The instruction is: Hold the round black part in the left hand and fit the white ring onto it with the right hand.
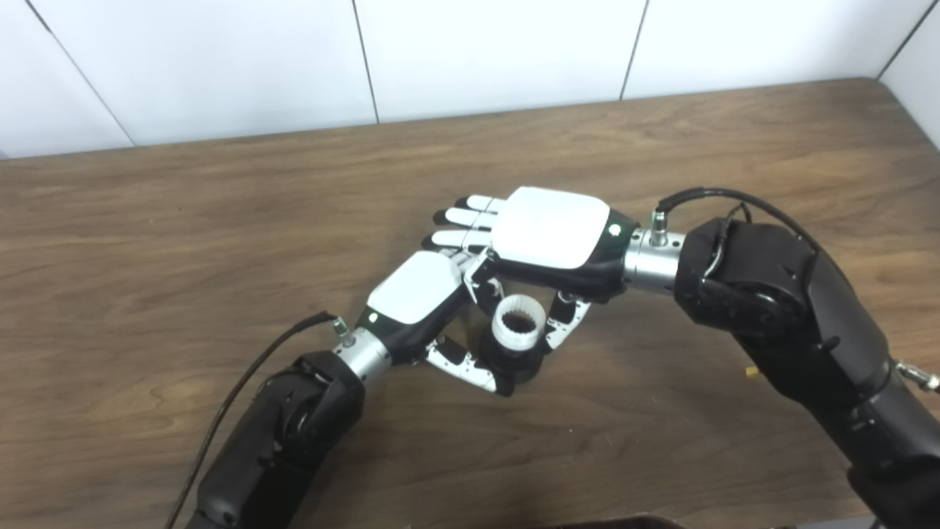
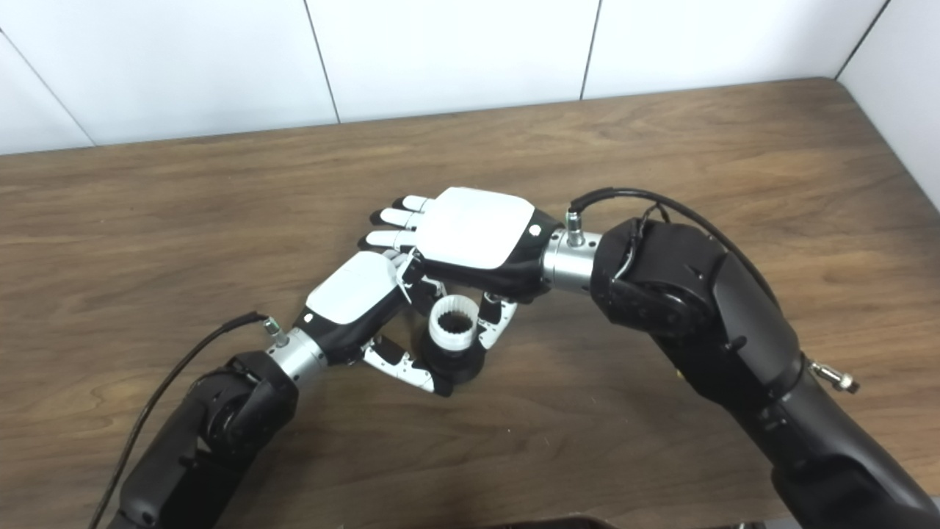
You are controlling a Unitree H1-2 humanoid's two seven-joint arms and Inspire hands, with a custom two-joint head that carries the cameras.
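While both arms rise from the bottom edge toward the middle of a brown wooden table (image 1: 183, 242), the left hand (image 1: 418, 301) comes first, its white-backed palm tilted up and to the right, its thumb and fingers wrapped around the round black part (image 1: 514, 360), which it holds just above the tabletop. On top of that part sits the white ring (image 1: 518, 321), a ribbed collar with a dark hollow centre, upright and apparently seated, though how deep it sits cannot be told. Further right, the right hand (image 1: 551, 235) lies palm down over the ring, its other fingers (image 1: 463, 219) stretched out flat to the left and its thumb (image 1: 565, 317) bent down just beside the ring's right edge; its bent index finger and thumb hold the ring from both sides. The likeliest trouble is a ring only half seated: it could stay tilted, or lift as the thumb pulls away. The two hands overlap closely, so a careless withdrawal of the right one could knock the left fingers and loosen their hold, dropping part and ring onto the table.
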